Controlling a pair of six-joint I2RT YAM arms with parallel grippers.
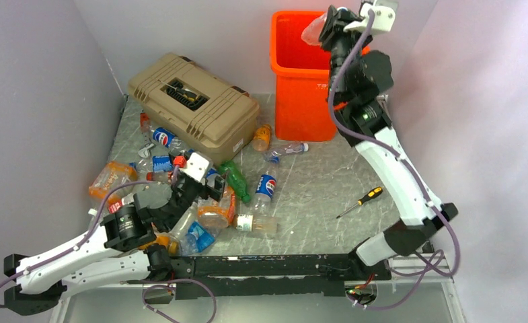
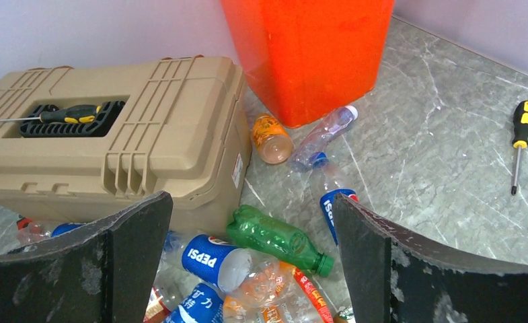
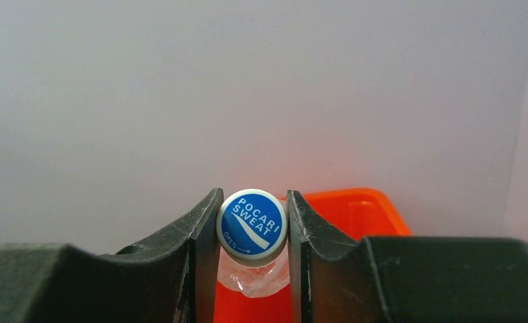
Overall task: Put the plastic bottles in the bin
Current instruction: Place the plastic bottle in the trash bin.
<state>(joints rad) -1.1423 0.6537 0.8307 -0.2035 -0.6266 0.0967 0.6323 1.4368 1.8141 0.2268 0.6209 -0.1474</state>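
in the top view the right gripper [image 1: 325, 28] is up high over the orange bin [image 1: 301, 101], and its arm hides the bin's back right corner. it pinches a clear bottle [image 1: 312, 32] above the bin's open mouth, but only a pale bit of the bottle peeks out. the bottom of the bin cannot be seen. the left gripper [image 1: 200, 183] hangs well above a heap of squashed bottles [image 1: 200, 232] beside the tan toolbox [image 1: 194, 108], and from here its fingers are too small to tell apart. a green bottle [image 1: 236, 180] and a pepsi bottle [image 1: 266, 186] lie near the heap. a screwdriver [image 1: 363, 199] lies alone on the grey table [image 1: 315, 195]. in the left wrist view the two fingers [image 2: 130, 259] stand wide apart with nothing held between them, and they cover the bottom corners. the bin's top is cut off, and a small orange bottle [image 2: 272, 138] lies at its foot. a second screwdriver [image 2: 59, 114] rests in the dip of the toolbox lid. in the right wrist view a blue cap [image 3: 252, 225] that says pocari sweat is squeezed tight between the fingers. most of the bottle under it is hidden, and the bin's rim shows behind.
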